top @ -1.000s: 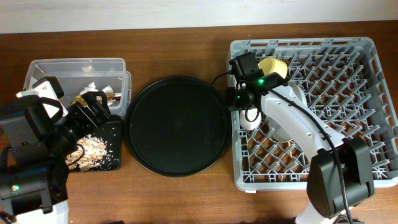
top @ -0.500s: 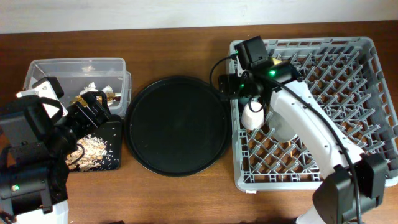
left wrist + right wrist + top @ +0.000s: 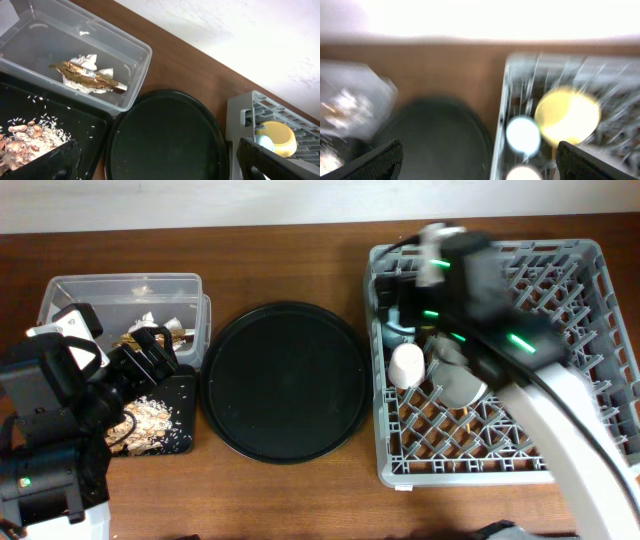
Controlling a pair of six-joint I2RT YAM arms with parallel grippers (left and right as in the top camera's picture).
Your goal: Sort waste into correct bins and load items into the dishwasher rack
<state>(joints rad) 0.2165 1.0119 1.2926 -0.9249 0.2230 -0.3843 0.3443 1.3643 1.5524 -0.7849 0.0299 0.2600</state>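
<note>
The grey dishwasher rack [image 3: 560,430] holds a yellow bowl [image 3: 567,115], a small blue cup [image 3: 522,134], a white cup [image 3: 407,365] and a grey-green plate [image 3: 458,385] near its left side. My right gripper [image 3: 480,162] hangs open and empty high above the rack's left edge, and its arm [image 3: 480,290] is blurred. The clear tub [image 3: 120,288] contains a white tissue [image 3: 87,62] and a golden-brown wrapper [image 3: 90,79]. Crumbly scraps [image 3: 22,142] lie in the shallow black tray [image 3: 65,117]. My left gripper [image 3: 162,165] is open and empty above that tray.
A large round black tray [image 3: 285,380] lies on the wooden table [image 3: 300,250] between the bins and the rack. The rack's right half shows only upright pegs. My left arm's body [image 3: 45,440] fills the table's front left corner.
The right gripper was low at the rack's left side and has since opened and risen high above it, now blurred. The left arm has not moved.
</note>
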